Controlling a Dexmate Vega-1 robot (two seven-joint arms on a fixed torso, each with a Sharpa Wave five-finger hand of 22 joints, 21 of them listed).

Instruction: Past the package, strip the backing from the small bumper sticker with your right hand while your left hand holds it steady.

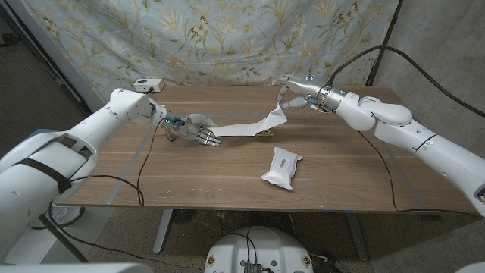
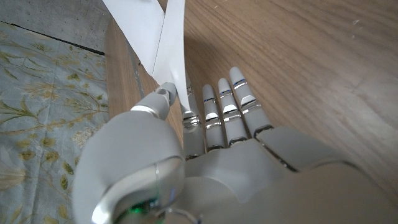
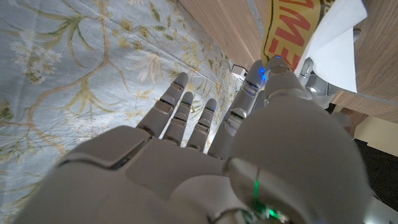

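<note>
A long white strip, the bumper sticker (image 1: 244, 129), stretches over the table beyond the white package (image 1: 281, 167). My left hand (image 1: 200, 131) holds its near end down, the thumb (image 2: 160, 99) pinching the white strip (image 2: 163, 43) against a finger. My right hand (image 1: 294, 92) is raised at the far right and pinches the lifted end (image 1: 279, 115). In the right wrist view the yellow face with red letters (image 3: 291, 30) and the white backing (image 3: 336, 45) part just past the thumb (image 3: 273, 70). A sliver of yellow (image 1: 266, 134) shows under the strip.
A small white box (image 1: 148, 83) sits at the table's far left edge (image 1: 227, 87). A floral cloth (image 1: 227, 38) hangs behind the table. Black cables trail over the table at the left and behind my right arm.
</note>
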